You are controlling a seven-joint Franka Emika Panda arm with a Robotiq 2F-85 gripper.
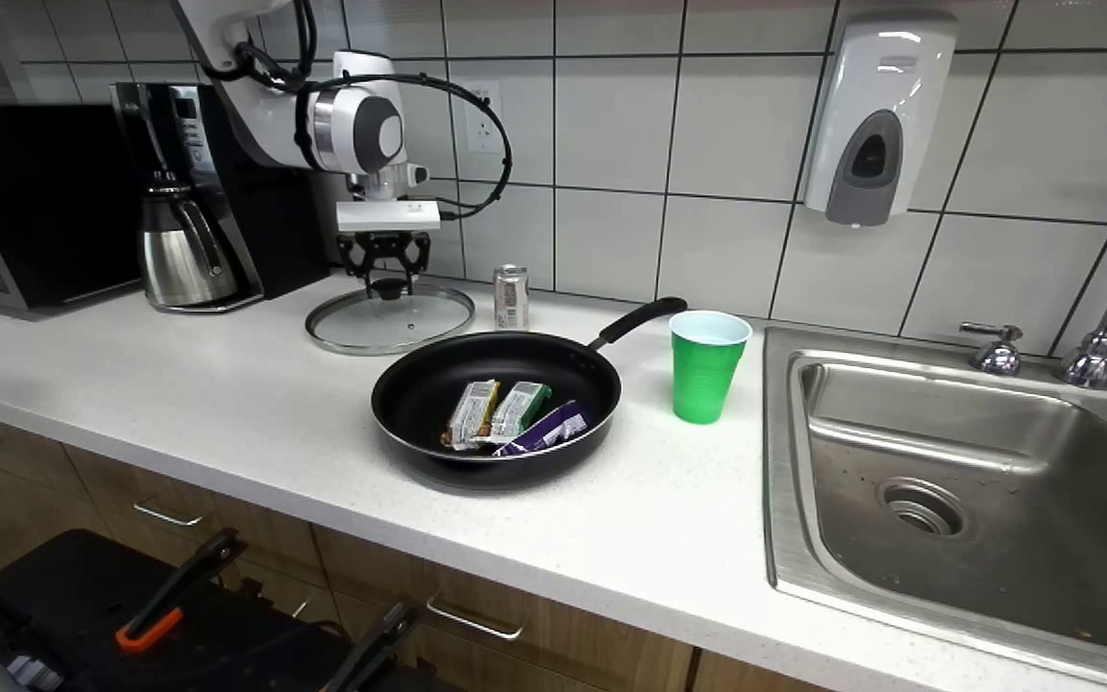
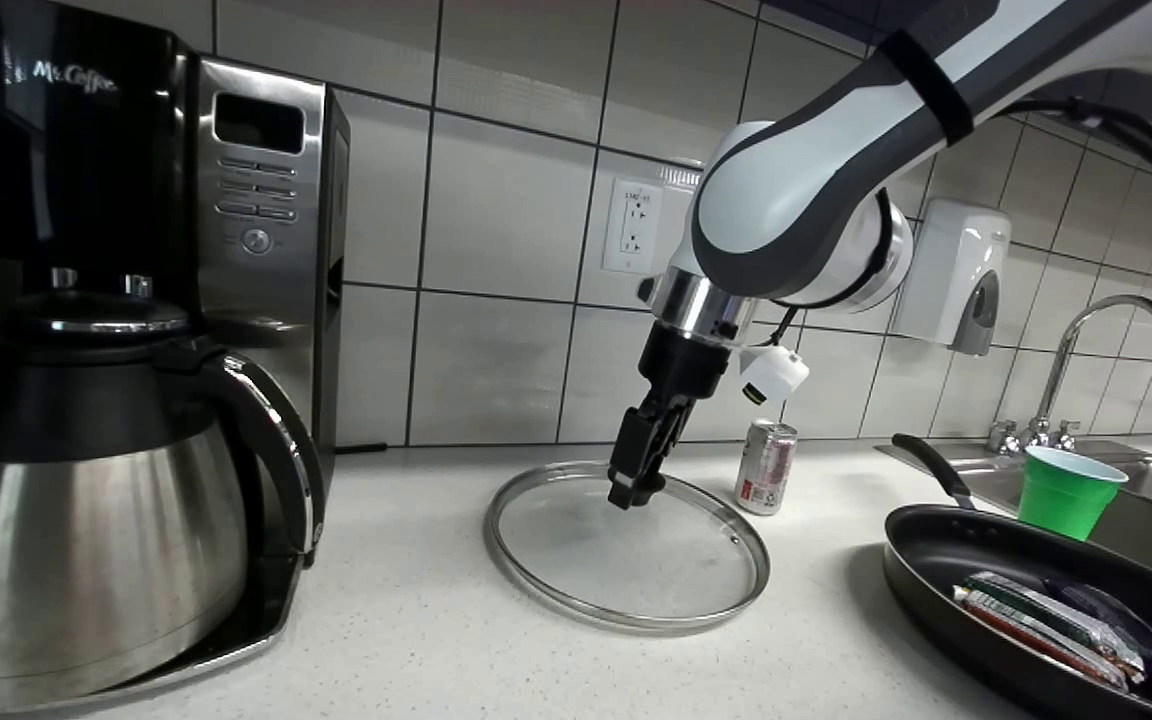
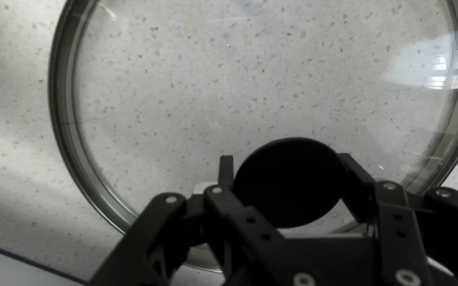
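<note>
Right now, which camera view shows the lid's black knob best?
The wrist view: the black knob shows large, nearly whole, between the fingers of the gripper. Both exterior views show the knob only small and dark; in an exterior view, the gripper partly hides it.

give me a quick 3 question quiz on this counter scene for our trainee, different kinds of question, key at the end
1. How many wrapped bars lie in the pan?
2. True or false: the can stands nearer to the lid than the cup does.
3. In the wrist view, what does the gripper straddle?

Key
1. Three.
2. True.
3. The lid's knob.
</note>
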